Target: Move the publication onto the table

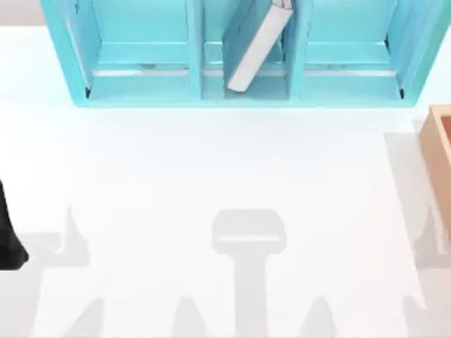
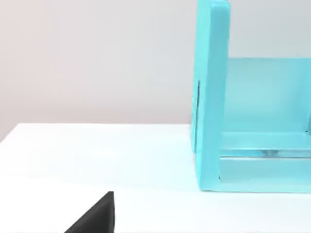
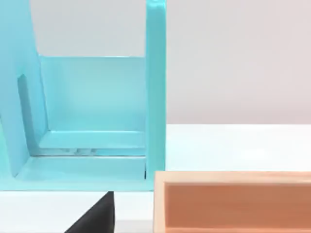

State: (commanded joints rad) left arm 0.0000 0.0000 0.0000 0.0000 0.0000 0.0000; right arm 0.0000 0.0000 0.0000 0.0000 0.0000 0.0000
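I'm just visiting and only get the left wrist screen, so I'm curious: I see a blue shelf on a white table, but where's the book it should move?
Observer: The top view shows the publication leaning tilted in the middle compartment of the shelf unit.
Operator: Is it on the table yet?
Observer: No. Its lower corner rests on that compartment's floor, not on the table.
Operator: Anything else around?
Observer: A tan wooden box sits at the table's right edge, near the shelf's right end.
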